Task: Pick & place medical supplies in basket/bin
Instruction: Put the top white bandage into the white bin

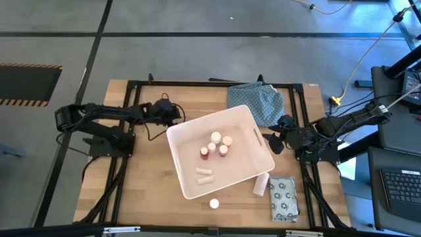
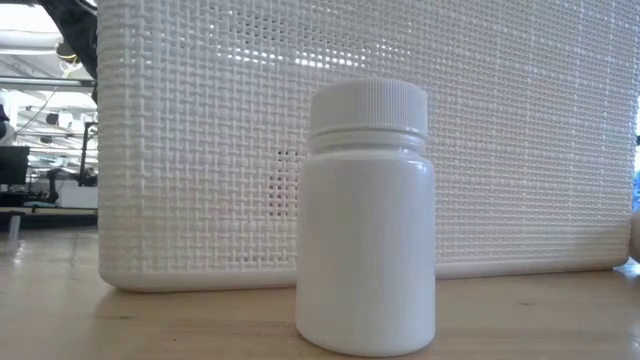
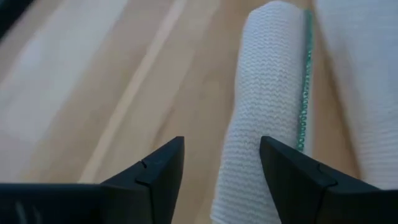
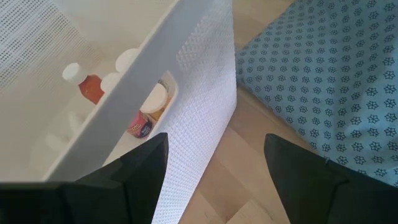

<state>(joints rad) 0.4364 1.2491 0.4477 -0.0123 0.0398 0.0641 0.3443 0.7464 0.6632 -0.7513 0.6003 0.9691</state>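
White plastic tub [image 1: 253,160], rectangular with rounded corners and a slot handle on its right wall, set askew at the middle of the table [image 1: 138,191]. Inside I count a cluster of small bottles: three pale round bottles [image 1: 216,137] and [image 1: 227,141], a red bottle [image 1: 204,153] and a second reddish one [image 1: 223,151] just beside it. Two short white tubes [image 1: 204,174] lie side by side on the tub floor, nearer the front wall.

Outside the tub: one white round bottle [image 1: 214,204] stands upright on the table just in front of the front wall; in the low view it fills the foreground with the tub's mesh wall behind. A white tube [image 1: 260,185] lies against the tub's front right corner. A flat grey-white packet with dark ring print [image 1: 284,198] lies just right of that tube. A blue-green patterned cloth [image 1: 258,103] is bunched at the far side, touching the tub's far right corner.

Left tool [image 1: 172,115]: I see it at the tub's far left corner, fingers apart, holding nothing; its wrist view shows a white woven roll [image 3: 264,112] between the fingertips.

Right tool [image 1: 272,139]: just outside the tub's right wall by the slot handle, fingers apart, empty, with the cloth close beside it.
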